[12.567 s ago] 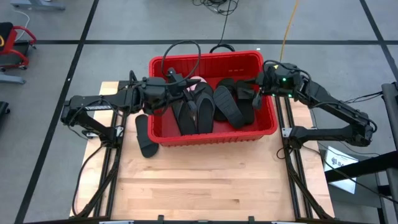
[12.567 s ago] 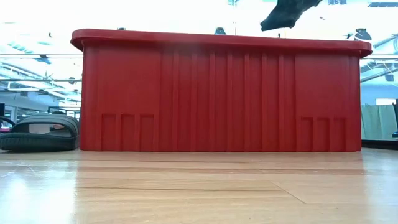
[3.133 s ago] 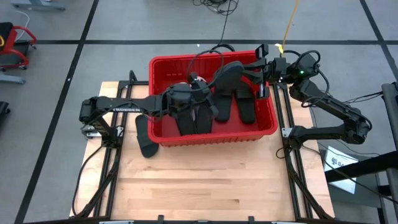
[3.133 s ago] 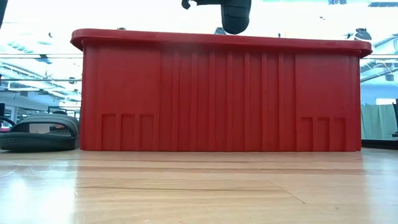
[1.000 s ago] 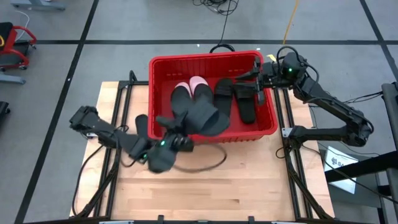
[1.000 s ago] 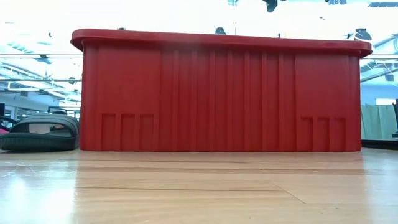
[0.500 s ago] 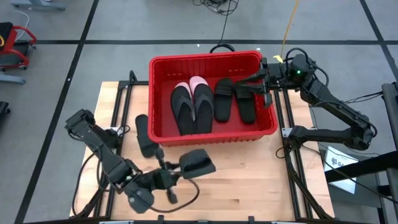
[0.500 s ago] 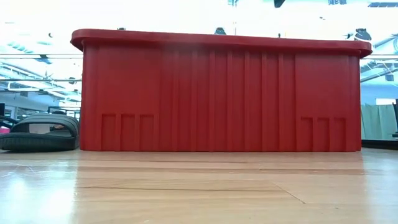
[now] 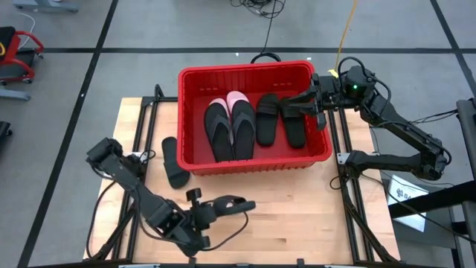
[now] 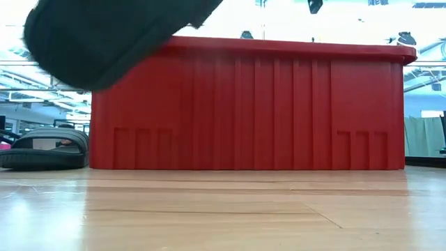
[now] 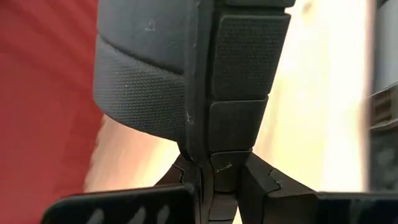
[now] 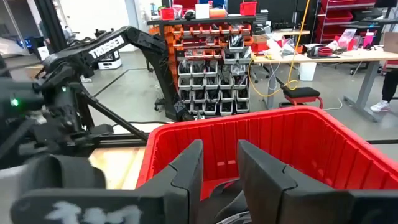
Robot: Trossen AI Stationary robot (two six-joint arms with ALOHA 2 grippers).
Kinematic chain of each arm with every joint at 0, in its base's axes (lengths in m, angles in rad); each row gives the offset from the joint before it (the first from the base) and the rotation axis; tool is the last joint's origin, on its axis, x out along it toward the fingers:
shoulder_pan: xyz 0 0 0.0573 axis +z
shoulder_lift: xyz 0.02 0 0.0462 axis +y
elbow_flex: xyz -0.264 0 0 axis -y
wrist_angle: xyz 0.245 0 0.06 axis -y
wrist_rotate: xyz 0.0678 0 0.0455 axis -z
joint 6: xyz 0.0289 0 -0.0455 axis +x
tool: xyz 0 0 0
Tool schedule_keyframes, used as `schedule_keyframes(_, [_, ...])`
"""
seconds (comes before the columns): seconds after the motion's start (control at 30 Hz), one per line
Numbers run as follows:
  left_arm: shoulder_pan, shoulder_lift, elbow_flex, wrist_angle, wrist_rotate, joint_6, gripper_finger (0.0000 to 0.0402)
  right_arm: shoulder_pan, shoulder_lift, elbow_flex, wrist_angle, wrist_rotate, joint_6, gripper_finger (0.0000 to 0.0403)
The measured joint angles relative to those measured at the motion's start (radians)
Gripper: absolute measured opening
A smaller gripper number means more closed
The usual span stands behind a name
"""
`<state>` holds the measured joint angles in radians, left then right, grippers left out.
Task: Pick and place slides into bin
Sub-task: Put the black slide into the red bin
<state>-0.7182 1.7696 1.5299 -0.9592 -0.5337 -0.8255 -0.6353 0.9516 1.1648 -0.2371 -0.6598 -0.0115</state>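
Wood-top table (image 9: 297, 208), light planks, dark rails along both sides. Red bin (image 9: 253, 74) sits at the far half of the table, tall ribbed walls, thick rim; in the low view its front wall (image 10: 279, 104) fills most of the picture. Inside the bin: a black flip-flop (image 9: 218, 130) touching a pale pink flip-flop (image 9: 241, 119), then two black slides (image 9: 268, 117) side by side toward the right wall. One black slide (image 9: 174, 161) lies on the table just beside the bin's left wall; low view shows it flat on the wood (image 10: 43, 148).

Left gripper (image 9: 210, 211) is low over the near part of the table, fingers clamped on a black slide (image 9: 236, 204), well clear of the bin. Left wrist view: textured black sole (image 11: 149, 68) pinched between the fingers (image 11: 245, 56).

Right gripper (image 9: 318, 104) hangs at the bin's right rim, fingers (image 12: 186, 168) part open with a gap, nothing between them. Right wrist view: other arm (image 12: 118, 43) reads "TROSSEN"; parts shelves (image 12: 217, 68) behind.
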Motion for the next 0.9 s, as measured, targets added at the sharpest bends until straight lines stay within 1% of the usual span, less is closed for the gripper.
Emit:
schedule_keyframes(0.1, [0.011, 0.048, 0.000, -0.113, 0.047, -0.064, 0.0041, 0.000, 0.000, 0.000, 0.000, 0.000, -0.001, 0.0088])
schedule_keyframes(0.2, [0.028, 0.109, 0.000, -0.202, 0.124, -0.096, 0.0041, 0.000, 0.000, 0.000, 0.000, 0.000, -0.007, 0.0088])
schedule_keyframes(0.4, [0.074, 0.195, 0.000, -0.259, 0.294, -0.097, 0.0041, 0.000, 0.000, 0.000, 0.000, 0.002, -0.034, 0.0083])
schedule_keyframes(0.5, [0.093, 0.203, 0.001, -0.266, 0.323, -0.087, 0.0041, 0.000, 0.000, 0.000, 0.000, 0.002, -0.034, 0.0078])
schedule_keyframes(0.67, [0.118, 0.205, 0.002, -0.266, 0.336, -0.091, 0.0044, 0.000, 0.000, 0.000, 0.001, 0.003, -0.035, 0.0073])
schedule_keyframes(0.77, [0.123, 0.205, 0.002, -0.266, 0.340, -0.115, 0.0063, 0.000, 0.000, 0.000, 0.003, 0.003, -0.035, 0.0073])
schedule_keyframes(0.9, [0.128, 0.207, 0.000, -0.263, 0.366, -0.120, 0.0116, 0.000, 0.000, 0.000, 0.003, 0.003, -0.035, 0.0073])
